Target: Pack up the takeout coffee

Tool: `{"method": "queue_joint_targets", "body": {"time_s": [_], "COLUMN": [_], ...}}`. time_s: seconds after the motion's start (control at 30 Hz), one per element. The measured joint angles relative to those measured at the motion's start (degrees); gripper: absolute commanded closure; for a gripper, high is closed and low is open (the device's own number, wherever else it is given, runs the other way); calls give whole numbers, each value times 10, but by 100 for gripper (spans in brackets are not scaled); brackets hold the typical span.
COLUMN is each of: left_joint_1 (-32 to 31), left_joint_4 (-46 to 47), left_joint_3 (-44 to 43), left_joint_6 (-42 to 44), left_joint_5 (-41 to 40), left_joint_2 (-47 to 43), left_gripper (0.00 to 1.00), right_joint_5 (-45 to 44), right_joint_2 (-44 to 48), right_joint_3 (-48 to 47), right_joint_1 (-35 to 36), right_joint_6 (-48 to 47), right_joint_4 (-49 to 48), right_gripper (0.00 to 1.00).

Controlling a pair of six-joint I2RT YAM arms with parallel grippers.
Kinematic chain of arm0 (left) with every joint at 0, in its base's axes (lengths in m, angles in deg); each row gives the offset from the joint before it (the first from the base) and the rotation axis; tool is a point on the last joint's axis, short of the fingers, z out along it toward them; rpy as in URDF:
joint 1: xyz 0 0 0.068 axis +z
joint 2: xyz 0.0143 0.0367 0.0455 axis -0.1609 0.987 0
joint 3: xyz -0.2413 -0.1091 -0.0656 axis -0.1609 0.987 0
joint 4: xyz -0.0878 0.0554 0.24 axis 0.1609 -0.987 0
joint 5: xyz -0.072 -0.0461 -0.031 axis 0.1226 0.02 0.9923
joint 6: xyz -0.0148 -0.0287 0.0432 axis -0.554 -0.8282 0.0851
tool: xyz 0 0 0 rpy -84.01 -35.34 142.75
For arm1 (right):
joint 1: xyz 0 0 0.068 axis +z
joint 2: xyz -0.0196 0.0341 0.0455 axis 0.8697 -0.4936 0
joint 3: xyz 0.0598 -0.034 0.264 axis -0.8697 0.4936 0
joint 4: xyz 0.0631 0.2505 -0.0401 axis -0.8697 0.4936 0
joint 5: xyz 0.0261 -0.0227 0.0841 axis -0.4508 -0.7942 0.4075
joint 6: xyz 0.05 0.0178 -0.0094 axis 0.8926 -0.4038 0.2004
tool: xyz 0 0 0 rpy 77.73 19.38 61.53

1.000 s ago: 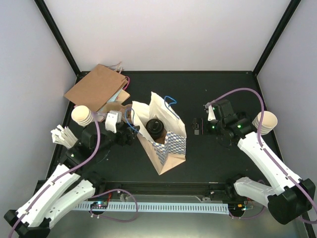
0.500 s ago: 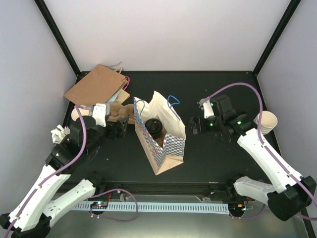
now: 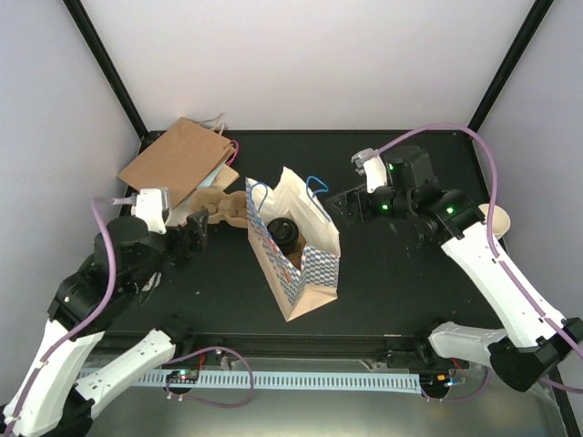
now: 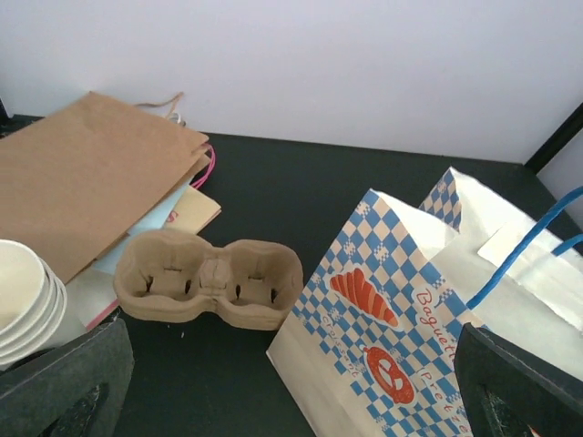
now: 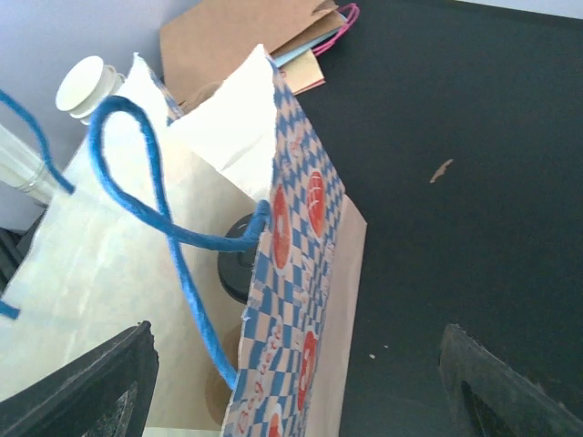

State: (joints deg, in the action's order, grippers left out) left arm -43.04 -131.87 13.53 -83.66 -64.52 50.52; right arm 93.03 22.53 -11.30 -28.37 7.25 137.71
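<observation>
Finding the takeout coffee (image 3: 284, 231), round black lid up, sitting inside the checked paper bag (image 3: 314, 264) on the counter (image 3: 392, 282). Holding the right pincer (image 3: 351, 208) wide just beside the bag's rim, the left pincer (image 3: 189, 238) wide near a moulded pulp carrier (image 4: 209, 278).

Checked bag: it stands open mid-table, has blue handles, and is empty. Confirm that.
Not empty. The bag stands open mid-table with blue handles, but a black-lidded cup sits inside it. The top view shows this, and the right wrist view shows the lid too.
</observation>
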Motion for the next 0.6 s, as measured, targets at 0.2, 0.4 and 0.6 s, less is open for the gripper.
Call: {"method": "queue_joint_targets", "body": {"time_s": [0.2, 0.4, 0.6], "left_joint_1": [0, 0, 0], "left_joint_4": [-28, -27, 19], "left_joint_3": [-56, -63, -9], "left_joint_6": [-12, -80, -139], "left_joint_5": [4, 89, 204], "left_joint_2": [-1, -2, -12], "left_gripper": [1, 1, 6], "right_joint_5": [22, 40, 46], "right_joint_2": [-6, -35, -49], "right_joint_3": [-22, -74, -91], "right_joint_1": [8, 8, 13], "right_joint_6": [8, 24, 33], "right_joint_4": [-7, -11, -14], "right_gripper": [16, 18, 21]}}
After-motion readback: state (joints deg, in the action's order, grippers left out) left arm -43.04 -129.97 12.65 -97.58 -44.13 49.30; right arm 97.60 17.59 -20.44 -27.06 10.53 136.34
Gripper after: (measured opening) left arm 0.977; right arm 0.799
